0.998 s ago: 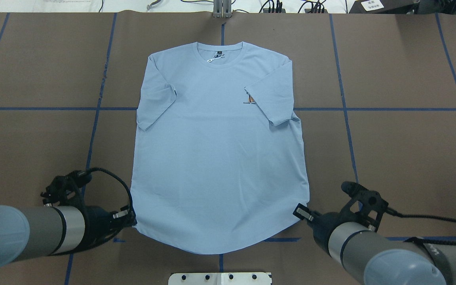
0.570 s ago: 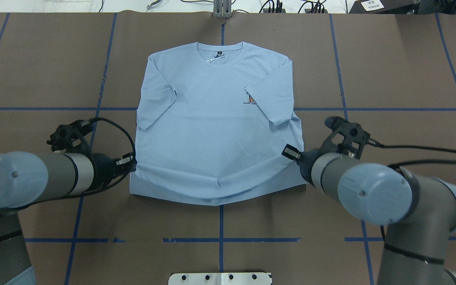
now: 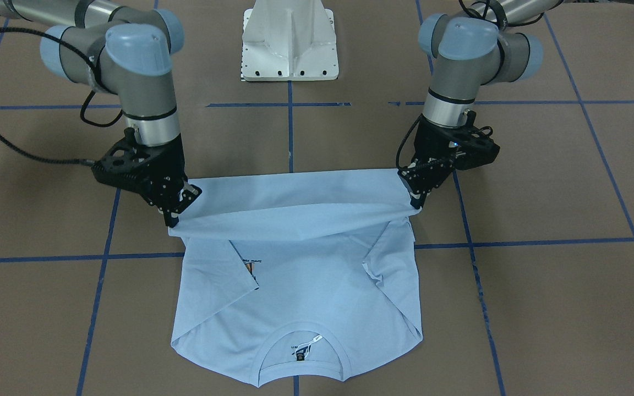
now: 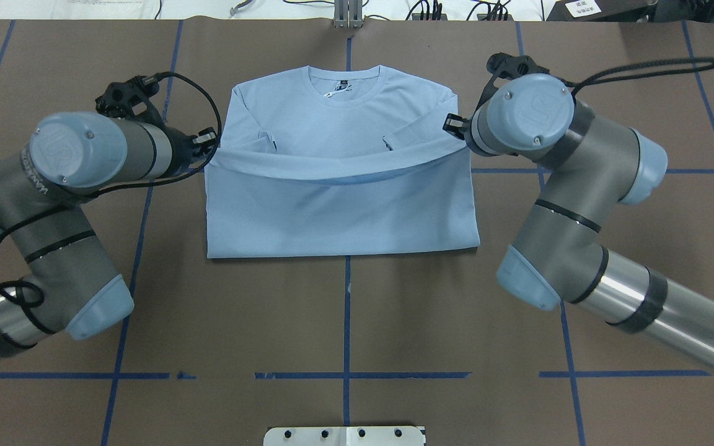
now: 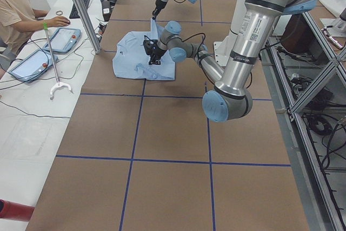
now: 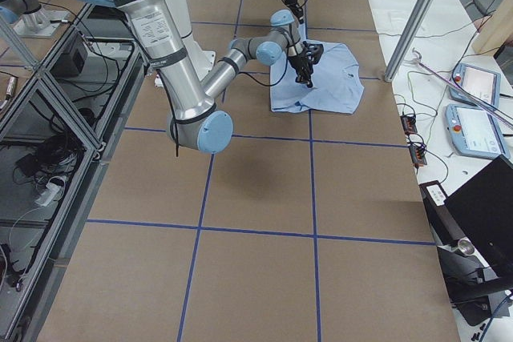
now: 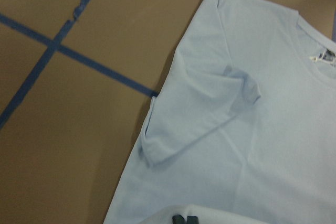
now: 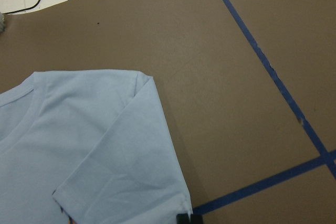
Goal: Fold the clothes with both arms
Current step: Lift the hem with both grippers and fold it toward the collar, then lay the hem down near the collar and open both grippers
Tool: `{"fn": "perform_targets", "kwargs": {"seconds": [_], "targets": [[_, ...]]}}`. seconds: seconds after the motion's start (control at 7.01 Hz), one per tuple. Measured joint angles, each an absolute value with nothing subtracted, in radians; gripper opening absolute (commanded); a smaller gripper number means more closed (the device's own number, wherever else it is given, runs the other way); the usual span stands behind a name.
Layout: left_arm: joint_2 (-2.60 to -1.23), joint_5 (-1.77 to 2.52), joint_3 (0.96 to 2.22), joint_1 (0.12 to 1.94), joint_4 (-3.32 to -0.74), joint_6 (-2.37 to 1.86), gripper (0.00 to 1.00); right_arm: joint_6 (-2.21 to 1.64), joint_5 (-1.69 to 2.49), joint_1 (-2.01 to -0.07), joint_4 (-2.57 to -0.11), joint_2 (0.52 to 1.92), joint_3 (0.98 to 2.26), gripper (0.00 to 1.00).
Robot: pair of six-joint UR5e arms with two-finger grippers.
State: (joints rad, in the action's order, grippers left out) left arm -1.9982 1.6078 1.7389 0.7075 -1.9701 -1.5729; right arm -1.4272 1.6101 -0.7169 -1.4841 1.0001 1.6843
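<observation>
Left end effector (image 3: 417,193) and right end effector (image 3: 176,209) are each clamped on a hem corner of the T-shirt (image 4: 344,210). It lies mid-desk (image 4: 344,310), hem held up over the chest. Risks, as I judge them: the hem sags in the middle, so uneven release skews the fold; a slipped corner drops short; folded-in sleeves (image 3: 223,278) could drag. Open desk beyond the collar (image 4: 344,103) and either side.

That light blue cloth T-shirt (image 4: 341,210) is looking soft and matt; the brown paper table cover (image 4: 270,322) is looking dull.
</observation>
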Motion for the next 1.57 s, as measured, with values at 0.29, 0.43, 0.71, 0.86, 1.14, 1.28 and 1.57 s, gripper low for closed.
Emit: {"fn": "perform_targets", "kwargs": {"seconds": [0.29, 0.43, 0.71, 0.86, 1.14, 1.28, 1.57], "targets": [[-2.077, 1.607, 1.543, 0.758, -2.116, -1.566, 0.0, -1.37, 1.642, -0.765, -1.364, 0.935, 1.496, 0.0], [-2.119, 1.605, 1.463, 0.768, -2.155, -1.566, 0.0, -1.363, 1.656, -0.782, -1.297, 0.917, 1.43, 0.0], [-2.195, 1.557, 1.334, 0.774, -2.19, -1.567, 0.0, -1.35, 1.679, -0.803, -1.256, 0.875, 1.347, 0.0], [-2.218, 1.538, 1.298, 0.774, -2.204, -1.567, 0.0, -1.346, 1.681, -0.806, -1.252, 0.851, 1.315, 0.0], [-2.234, 1.528, 1.269, 0.774, -2.214, -1.566, 0.0, -1.337, 1.682, -0.814, -1.249, 0.831, 1.278, 0.0], [-2.242, 1.527, 1.247, 0.774, -2.217, -1.566, 0.0, -1.332, 1.68, -0.815, -1.246, 0.822, 1.254, 0.0], [-2.258, 1.526, 1.223, 0.771, -2.218, -1.568, 0.27, -1.329, 1.675, -0.814, -1.243, 0.79, 1.199, 0.06]]}}
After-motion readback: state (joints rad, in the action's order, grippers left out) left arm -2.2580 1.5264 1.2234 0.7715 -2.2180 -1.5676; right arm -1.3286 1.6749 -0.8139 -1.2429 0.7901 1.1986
